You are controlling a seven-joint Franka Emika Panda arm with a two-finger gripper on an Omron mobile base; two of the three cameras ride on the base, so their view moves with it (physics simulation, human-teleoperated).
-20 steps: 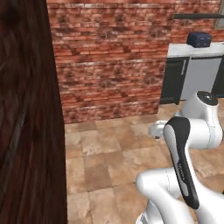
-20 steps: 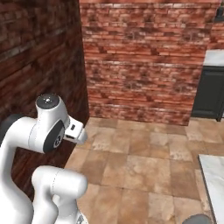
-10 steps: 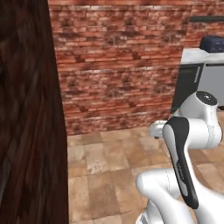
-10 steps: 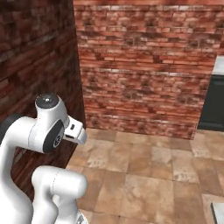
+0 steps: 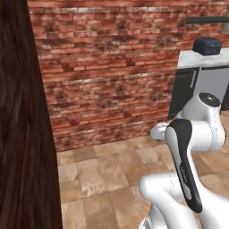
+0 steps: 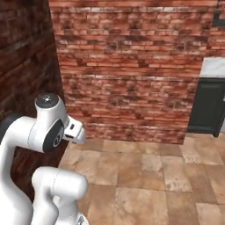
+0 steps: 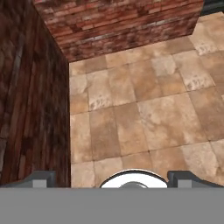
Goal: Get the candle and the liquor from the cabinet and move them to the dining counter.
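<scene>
Jaws spread wide on the gripper (image 7: 112, 178), gripping nothing, pointed at tan floor tiles (image 7: 144, 109). Dark brick wall (image 7: 35, 100) at nine o'clock, brick wall (image 7: 118, 22) at twelve.

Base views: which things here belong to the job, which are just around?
Job: hand, open and holding nothing.
Just around: brick wall; tiled floor; dark blue box on the marble worktop; black cupboard door.

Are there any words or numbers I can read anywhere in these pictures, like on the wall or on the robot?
None: no words, numbers or signs can be read anywhere.
The brick wall is bare.
The dark brick wall carries no label.
The small dark-blue box on the far worktop shows no readable text.
</scene>
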